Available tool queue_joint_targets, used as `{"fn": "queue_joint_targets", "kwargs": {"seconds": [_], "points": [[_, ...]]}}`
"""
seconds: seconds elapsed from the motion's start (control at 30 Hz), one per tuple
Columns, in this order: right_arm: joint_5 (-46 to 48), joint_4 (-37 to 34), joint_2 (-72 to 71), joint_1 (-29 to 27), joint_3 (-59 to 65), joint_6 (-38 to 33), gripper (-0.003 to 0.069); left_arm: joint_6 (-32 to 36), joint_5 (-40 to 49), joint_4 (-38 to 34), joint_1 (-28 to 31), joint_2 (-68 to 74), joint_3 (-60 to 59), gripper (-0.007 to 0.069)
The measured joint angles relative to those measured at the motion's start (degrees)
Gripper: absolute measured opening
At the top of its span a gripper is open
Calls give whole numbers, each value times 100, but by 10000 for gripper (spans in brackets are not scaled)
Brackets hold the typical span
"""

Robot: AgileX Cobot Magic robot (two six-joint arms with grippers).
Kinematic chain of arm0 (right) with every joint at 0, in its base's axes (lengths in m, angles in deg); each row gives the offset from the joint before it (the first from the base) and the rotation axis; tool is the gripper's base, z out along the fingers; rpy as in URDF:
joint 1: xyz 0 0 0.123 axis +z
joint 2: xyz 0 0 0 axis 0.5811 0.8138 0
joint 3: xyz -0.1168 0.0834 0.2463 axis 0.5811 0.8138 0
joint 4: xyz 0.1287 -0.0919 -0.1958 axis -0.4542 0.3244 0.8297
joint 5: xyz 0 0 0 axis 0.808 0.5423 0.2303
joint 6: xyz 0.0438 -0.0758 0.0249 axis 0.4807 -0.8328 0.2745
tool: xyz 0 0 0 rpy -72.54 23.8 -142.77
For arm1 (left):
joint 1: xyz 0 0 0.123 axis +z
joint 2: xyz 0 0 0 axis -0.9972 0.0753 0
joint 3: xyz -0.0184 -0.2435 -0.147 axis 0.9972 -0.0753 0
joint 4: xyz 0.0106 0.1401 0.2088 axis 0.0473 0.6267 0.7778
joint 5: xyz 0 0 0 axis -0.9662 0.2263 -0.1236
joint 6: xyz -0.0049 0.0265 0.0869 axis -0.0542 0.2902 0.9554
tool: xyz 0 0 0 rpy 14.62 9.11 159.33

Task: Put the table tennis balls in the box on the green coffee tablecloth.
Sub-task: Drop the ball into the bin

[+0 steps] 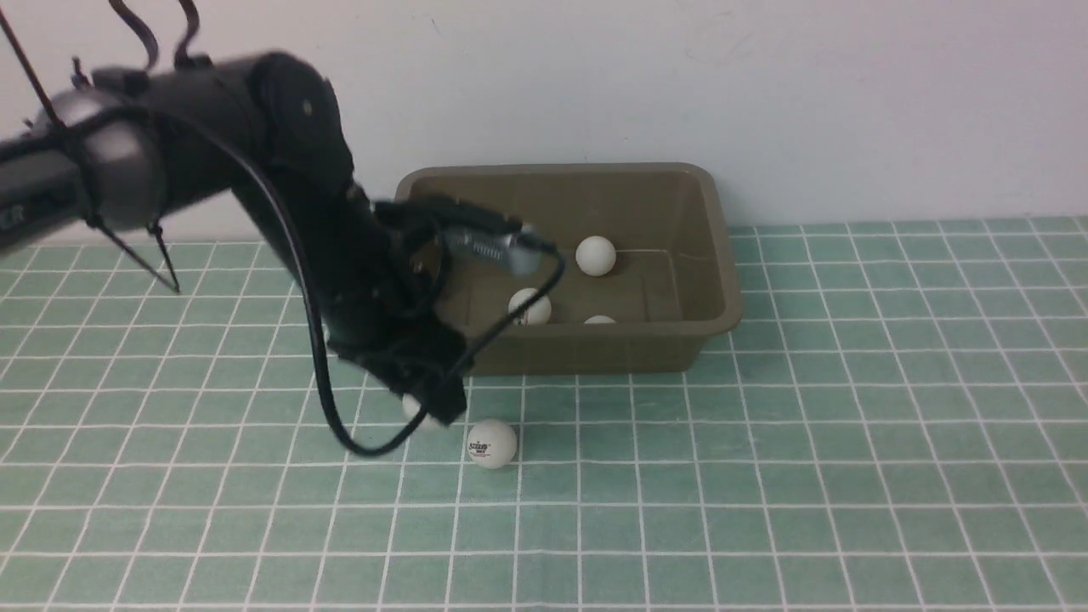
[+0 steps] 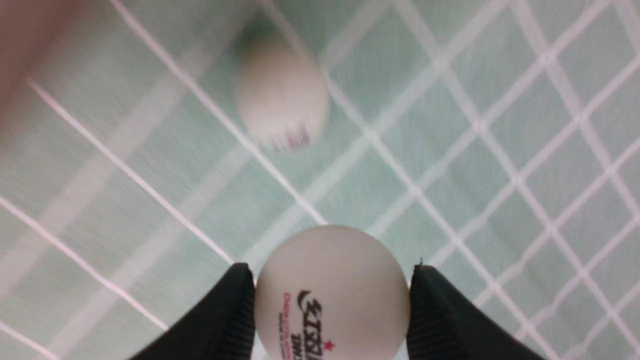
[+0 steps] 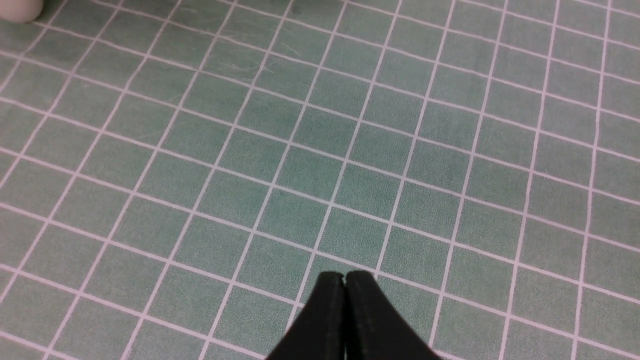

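The olive-brown box (image 1: 586, 350) stands at the back of the green coffee tablecloth (image 1: 765, 476). Three table tennis balls lie inside it: one (image 1: 595, 255) toward the back, one (image 1: 529, 307) nearer the front, and one (image 1: 599, 320) just showing over the front wall. My left gripper (image 1: 430, 411) is low over the cloth in front of the box's left end. It is shut on a logo-printed ball (image 2: 332, 292), with its fingers (image 2: 235, 315) touching both sides. Another ball (image 1: 491, 443) lies loose beside it. My right gripper (image 3: 345, 276) is shut and empty over bare cloth.
The left arm and its cable (image 1: 340, 425) cross in front of the box's left corner. A white wall (image 1: 765, 85) rises right behind the box. A pale rounded thing (image 3: 17, 10) shows at the corner of the right wrist view.
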Motion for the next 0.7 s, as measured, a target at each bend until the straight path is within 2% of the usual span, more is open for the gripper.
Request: {"fn": "queue_joint_targets", "kwargs": {"seconds": [0.23, 0.33, 0.57, 0.7], "points": [[0, 0, 0, 0, 0, 0, -17, 23, 17, 24, 0, 134, 1475, 345], [0, 0, 0, 0, 0, 0, -17, 115, -688, 34, 0, 544, 1957, 345], [0, -27, 0, 0, 0, 0, -17, 250, -1945, 235, 0, 1566, 1983, 346], [0, -41, 0, 0, 0, 0, -17, 281, -2385, 235, 0, 1835, 1983, 406]]}}
